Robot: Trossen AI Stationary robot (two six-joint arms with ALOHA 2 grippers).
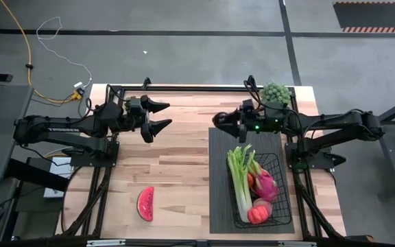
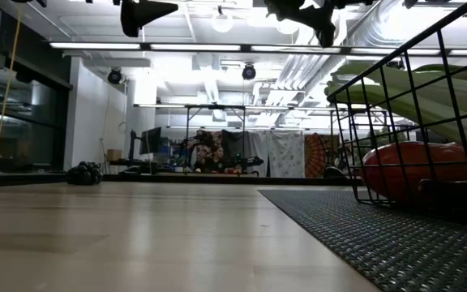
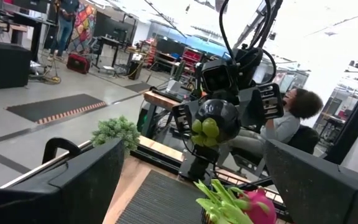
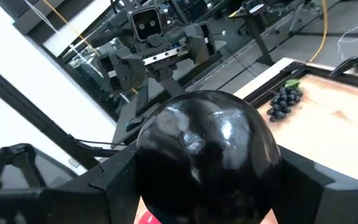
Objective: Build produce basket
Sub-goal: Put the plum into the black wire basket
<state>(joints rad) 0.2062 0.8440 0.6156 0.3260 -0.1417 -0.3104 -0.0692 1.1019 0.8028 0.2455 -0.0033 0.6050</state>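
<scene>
Eggplant [image 4: 207, 155] fills my right gripper [image 1: 219, 121], clamped, raised just beyond the basket [image 1: 282, 206] w/ celery [image 1: 238, 180], ready to drop in. Left gripper [image 1: 163, 114] waits wide open, far from basket.

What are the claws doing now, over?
Right claw shut on eggplant, above mat near basket. Left claw open, empty, waiting. Watermelon not yet in. Path clear.
</scene>
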